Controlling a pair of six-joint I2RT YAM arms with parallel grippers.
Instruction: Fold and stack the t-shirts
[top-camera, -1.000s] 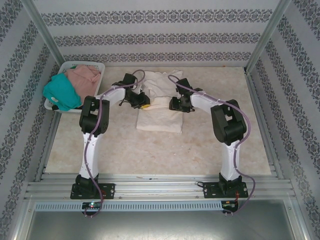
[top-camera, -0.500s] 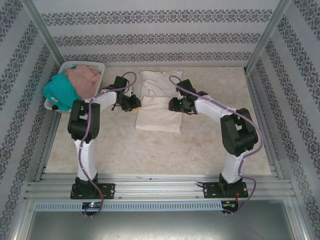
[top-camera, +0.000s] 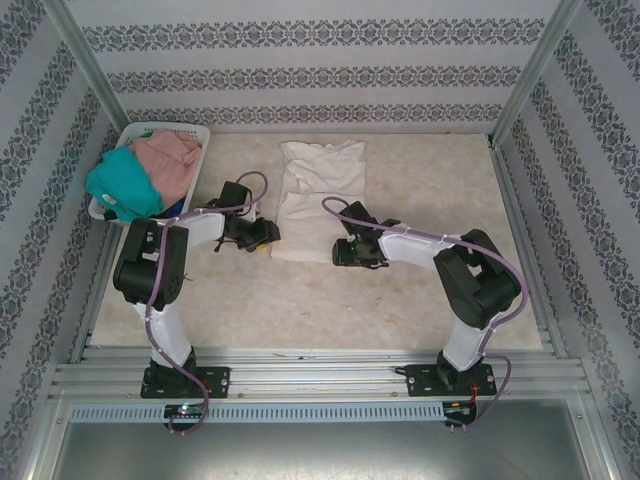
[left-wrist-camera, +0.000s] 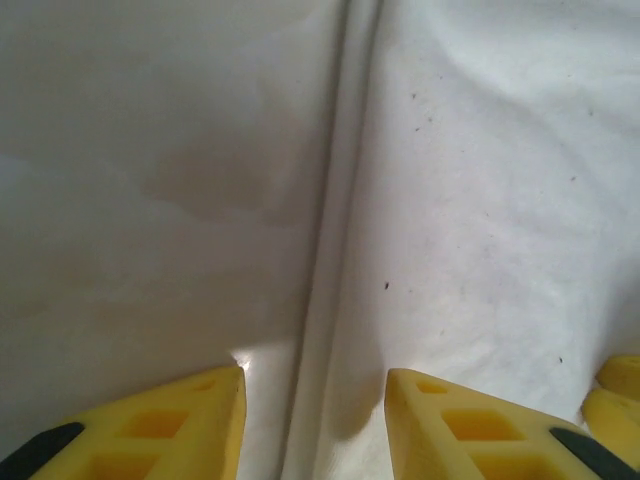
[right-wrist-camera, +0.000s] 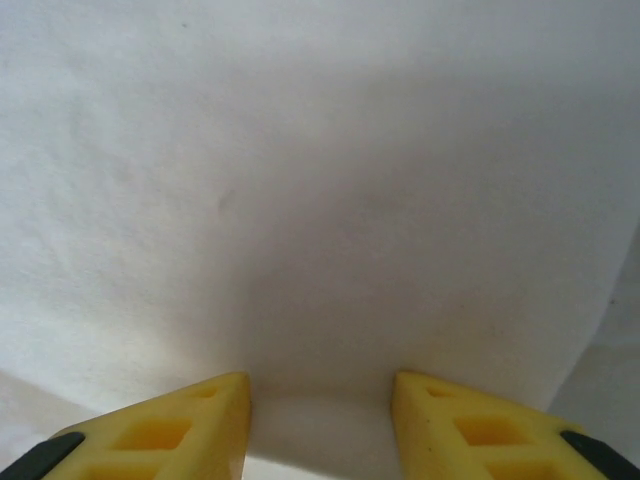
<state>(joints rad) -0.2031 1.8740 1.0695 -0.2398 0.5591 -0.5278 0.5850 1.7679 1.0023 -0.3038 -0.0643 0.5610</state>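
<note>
At the near corners of the cream t-shirt, left gripper and right gripper sit half-open, clamping nothing, probably staged to pinch the hem for folding.

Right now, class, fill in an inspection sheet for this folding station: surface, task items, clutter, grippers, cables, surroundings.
Surface: pale marbled table, flat.
Job's things: cream t-shirt partly folded mid-table; teal t-shirt and pink t-shirt heaped in the basket.
Clutter: nothing seen.
Grippers: left gripper open at the cream t-shirt's left edge; right gripper open at its near right corner.
Cables: purple cables along both arms.
Surroundings: patterned walls, metal frame.
</note>
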